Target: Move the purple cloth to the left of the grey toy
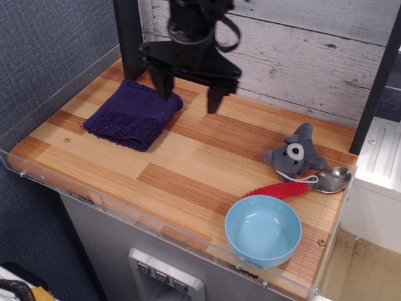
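The purple cloth (133,113), a folded dark purple towel, lies at the back left of the wooden table. The grey toy (293,154), a small plush with a white face patch, lies at the right side. My gripper (189,94) hangs open and empty above the table, just right of the cloth's far right corner. Its left finger is over the cloth's corner; the right finger is over bare wood. It is far to the left of the toy.
A silver spoon with a red handle (299,185) lies just in front of the toy. A light blue bowl (263,230) stands at the front right. A clear plastic rim (113,209) edges the table. A black post (128,34) stands behind the cloth.
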Controlling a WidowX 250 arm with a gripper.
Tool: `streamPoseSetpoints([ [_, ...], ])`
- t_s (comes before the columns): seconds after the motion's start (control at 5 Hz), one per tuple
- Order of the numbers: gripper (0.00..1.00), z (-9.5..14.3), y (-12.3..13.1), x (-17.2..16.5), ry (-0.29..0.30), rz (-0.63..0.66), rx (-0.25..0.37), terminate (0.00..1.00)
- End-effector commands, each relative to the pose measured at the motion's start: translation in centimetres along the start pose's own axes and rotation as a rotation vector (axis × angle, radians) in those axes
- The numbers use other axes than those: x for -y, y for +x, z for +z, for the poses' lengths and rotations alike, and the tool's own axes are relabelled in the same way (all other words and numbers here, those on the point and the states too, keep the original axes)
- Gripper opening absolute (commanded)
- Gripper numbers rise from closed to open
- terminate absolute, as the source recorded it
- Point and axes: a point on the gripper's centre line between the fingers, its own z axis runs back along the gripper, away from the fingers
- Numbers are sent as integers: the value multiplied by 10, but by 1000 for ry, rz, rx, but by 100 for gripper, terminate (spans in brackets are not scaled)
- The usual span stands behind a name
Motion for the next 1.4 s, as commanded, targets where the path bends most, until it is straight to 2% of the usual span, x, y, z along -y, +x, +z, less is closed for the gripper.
streamPoseSetpoints([
  [0.0,100,-6,-1,-47,59,57,0,0],
  [0.6,100,-32,-12,-96,147,81,-61,0],
  [1.2,100,-69,-12,-102,145,115,-117,0],
])
